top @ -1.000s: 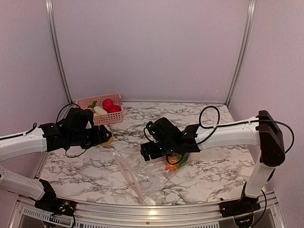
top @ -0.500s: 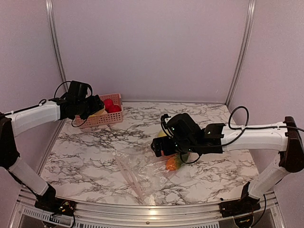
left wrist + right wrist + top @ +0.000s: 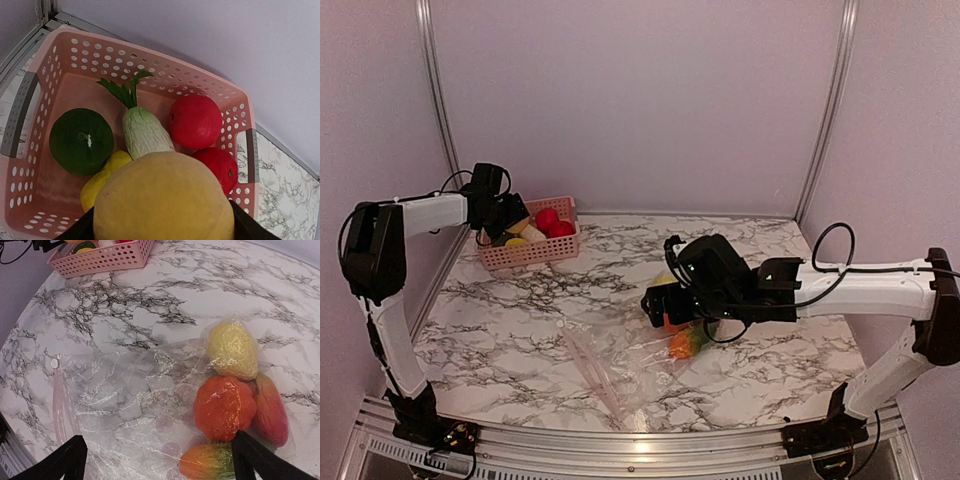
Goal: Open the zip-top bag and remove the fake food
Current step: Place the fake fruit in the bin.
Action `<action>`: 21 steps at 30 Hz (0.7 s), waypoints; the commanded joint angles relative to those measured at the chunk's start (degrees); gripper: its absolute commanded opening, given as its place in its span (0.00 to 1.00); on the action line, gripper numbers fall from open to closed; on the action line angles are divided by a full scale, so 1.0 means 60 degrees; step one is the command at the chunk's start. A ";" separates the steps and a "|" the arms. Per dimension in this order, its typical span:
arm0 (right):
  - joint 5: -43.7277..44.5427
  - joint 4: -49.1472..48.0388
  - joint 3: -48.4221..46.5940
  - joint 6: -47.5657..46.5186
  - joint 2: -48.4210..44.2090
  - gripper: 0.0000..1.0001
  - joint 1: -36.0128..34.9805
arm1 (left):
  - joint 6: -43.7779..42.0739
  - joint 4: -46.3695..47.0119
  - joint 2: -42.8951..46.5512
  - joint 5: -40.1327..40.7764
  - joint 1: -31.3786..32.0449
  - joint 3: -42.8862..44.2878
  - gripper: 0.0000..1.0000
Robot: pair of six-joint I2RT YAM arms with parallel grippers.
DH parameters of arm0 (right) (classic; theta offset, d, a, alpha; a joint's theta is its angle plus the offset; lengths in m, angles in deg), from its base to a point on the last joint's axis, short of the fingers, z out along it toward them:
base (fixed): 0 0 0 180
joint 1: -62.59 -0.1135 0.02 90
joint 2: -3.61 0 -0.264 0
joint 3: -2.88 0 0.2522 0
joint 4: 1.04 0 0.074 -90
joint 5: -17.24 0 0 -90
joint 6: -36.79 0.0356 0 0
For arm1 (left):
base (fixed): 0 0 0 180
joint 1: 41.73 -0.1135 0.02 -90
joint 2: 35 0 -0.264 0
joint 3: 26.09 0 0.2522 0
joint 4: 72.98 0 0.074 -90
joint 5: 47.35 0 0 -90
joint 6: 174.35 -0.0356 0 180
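Pink basket (image 3: 75,50), dotted with holes: dark green ball (image 3: 81,141) at 9 o'clock, 2 red fruits (image 3: 195,121) at 3, cream cabbage (image 3: 145,134) with green leaves centre, yellow fruit (image 3: 162,200) at 6. Clear bag (image 3: 120,395) shows an orange pumpkin (image 3: 223,407), pale yellow lemon (image 3: 233,350) at its 12. Table (image 3: 210,285): white marble, black-veined.

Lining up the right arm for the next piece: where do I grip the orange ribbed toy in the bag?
Probably across the orange ribbed toy's rounded sides, entering from the zip strip end of the bag: yellow piece and red piece crowd its other sides.
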 commanded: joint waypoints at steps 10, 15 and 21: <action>0.0402 0.0639 0.0293 0.0198 -0.0713 0.99 -0.0034 | -0.0453 -0.1108 -0.1195 -0.0355 -0.0483 0.1981 0.85; 0.0487 0.0801 0.0194 0.0104 -0.0741 0.99 -0.0011 | -0.0607 -0.1110 -0.1067 -0.0402 -0.0534 0.1936 0.95; 0.0581 0.0900 0.0252 0.0099 -0.0844 0.99 0.0115 | -0.0665 -0.1031 -0.0731 -0.0567 -0.0549 0.1809 0.98</action>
